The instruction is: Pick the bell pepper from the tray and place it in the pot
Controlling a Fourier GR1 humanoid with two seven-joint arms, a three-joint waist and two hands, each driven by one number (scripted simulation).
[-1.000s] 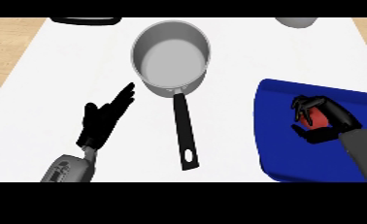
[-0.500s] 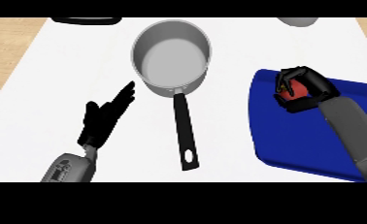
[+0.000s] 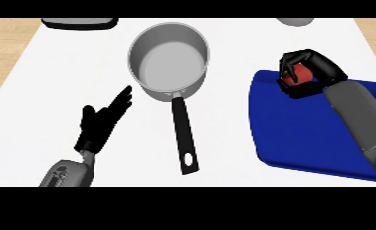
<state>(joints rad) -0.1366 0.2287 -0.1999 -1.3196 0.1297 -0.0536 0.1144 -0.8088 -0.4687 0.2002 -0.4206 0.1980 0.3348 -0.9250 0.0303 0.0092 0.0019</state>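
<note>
Two hands show, and only the right hand (image 3: 305,69) has moved: over the last second it has travelled from the middle of the blue tray (image 3: 294,134) up toward the tray's far left corner, carrying the red bell pepper (image 3: 296,74) with it. Its fingers are curled round the pepper, with the thumb side closing from below, so only a patch of red shows between the black fingers. The pepper now sits at or just over the tray's far edge; whether it has cleared the tray surface cannot be told from this steep view, but the steady shift suggests the pick is done and the carry has begun. The pot (image 3: 169,59) lies well to the left of that hand, on the white worktop (image 3: 44,84), its bowl holding nothing and its long black handle (image 3: 183,134) pointing back toward the robot. What remains, by my reckoning, is a sideways move to bring the pepper above the pot's rim, then a release. The left hand (image 3: 103,122) rests in the same spot as before, left of the pot's handle, with fingers straight and spread, touching nothing I can see.
</note>
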